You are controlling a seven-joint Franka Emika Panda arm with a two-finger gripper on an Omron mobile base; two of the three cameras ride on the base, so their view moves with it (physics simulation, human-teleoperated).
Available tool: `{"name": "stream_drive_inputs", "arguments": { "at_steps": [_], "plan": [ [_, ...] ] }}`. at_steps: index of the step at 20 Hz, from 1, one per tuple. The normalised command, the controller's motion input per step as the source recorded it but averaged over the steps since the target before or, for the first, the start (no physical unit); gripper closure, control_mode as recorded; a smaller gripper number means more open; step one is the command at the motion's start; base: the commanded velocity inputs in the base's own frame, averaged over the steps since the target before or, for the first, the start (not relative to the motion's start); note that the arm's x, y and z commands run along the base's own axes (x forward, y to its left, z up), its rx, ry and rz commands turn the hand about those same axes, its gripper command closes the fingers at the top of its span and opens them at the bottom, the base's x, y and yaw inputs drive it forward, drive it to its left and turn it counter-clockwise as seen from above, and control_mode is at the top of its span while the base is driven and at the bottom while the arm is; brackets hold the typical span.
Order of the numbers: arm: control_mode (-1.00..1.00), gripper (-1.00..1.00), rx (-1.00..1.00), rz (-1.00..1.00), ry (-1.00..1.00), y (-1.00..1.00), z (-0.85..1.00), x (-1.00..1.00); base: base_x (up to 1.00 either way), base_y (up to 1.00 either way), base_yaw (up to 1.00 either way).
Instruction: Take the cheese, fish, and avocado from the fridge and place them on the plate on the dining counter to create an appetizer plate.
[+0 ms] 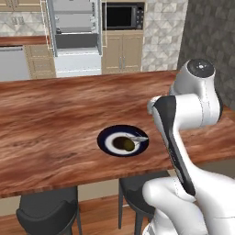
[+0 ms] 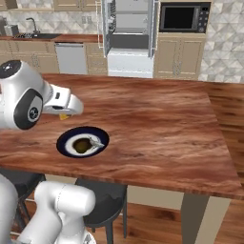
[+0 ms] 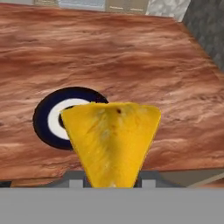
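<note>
The cheese (image 3: 111, 142) fills the middle of the hand view as a bright yellow-orange wedge, broad edge up and narrow end down between the claw's tips, so the claw (image 3: 113, 181) looks partly closed on that narrow end and carries the wedge above the surface (image 3: 131, 57), just beside the plate (image 3: 43, 114). In the right base view a sliver of the same yellow shows under the hand, near the plate's rim (image 2: 64, 137). The wedge reads as light and fairly stiff, though probably waxy and a little slippery; its tapering faces would tend to squeeze it out of a hard pinch, so a hold across the two flat faces near the thick part seems safer than one at the point. On the plate in the left base view lie the avocado (image 1: 125, 143), a dark olive ball that would roll if nudged, and a thin pale sliver (image 1: 139, 137) touching it, likely the fish, too small to make out with certainty. The cheese hides the fingertips themselves and much of the plate's middle in the hand view, so how deep the grip sits cannot be told. The fridge (image 2: 129, 35) stands open far behind, its shelves too distant to read.
</note>
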Motion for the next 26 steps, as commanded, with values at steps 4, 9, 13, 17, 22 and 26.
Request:
{"name": "stream_drive_inputs", "arguments": {
  "at_steps": [4,9,13,17,22,26],
  "plan": [
    [-1.0,1.0,0.0,-0.08,0.0,0.94,-0.41,0.01,0.0,0.0,0.0],
    [-1.0,1.0,0.01,-0.08,0.08,1.0,-0.56,0.13,0.0,0.0,0.0],
    [-1.0,1.0,0.02,-0.03,0.2,0.83,-0.64,0.29,0.0,0.0,0.0],
    [-1.0,1.0,0.08,0.0,0.29,0.49,-0.63,0.62,0.0,0.0,0.0],
    [-1.0,1.0,0.06,0.0,0.22,0.06,-0.44,0.96,0.0,0.0,0.0],
    [-1.0,1.0,0.01,0.0,0.05,0.0,-0.33,0.99,0.0,0.0,0.0]
  ]
}}
